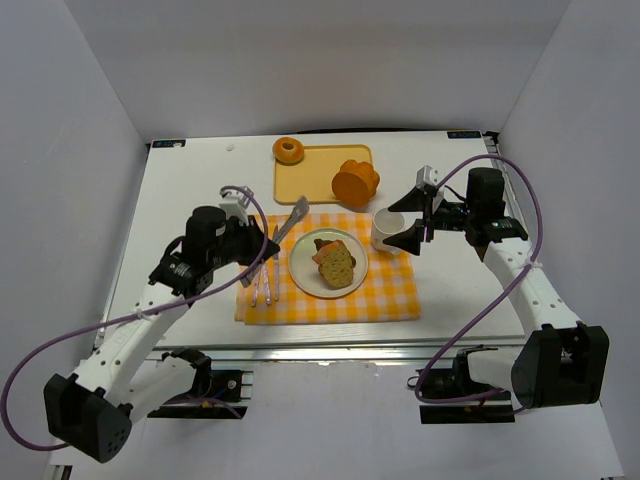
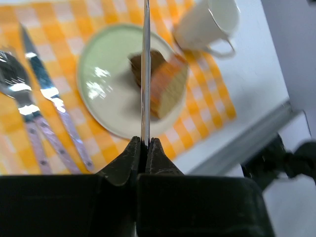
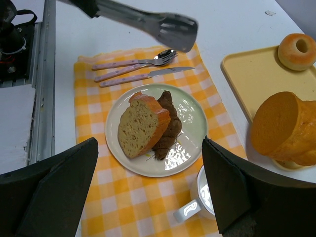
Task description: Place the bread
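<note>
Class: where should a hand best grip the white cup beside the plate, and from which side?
Pinch the cup wall at its rim, coming from above: it stands upright with its mouth open, and its handle is a small loop.

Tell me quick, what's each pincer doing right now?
Left pincer: closed on the tongs.
Right pincer: open, holding nothing.

White tabletop [image 1: 200, 180], matte, with a metal rail [image 1: 330, 352] along its near edge. Plain pale panels close three sides: left wall [image 1: 60, 150], back wall [image 1: 320, 60], right wall [image 1: 590, 100] (no windows or floor visible from above). Light even, shadows soft.
</note>
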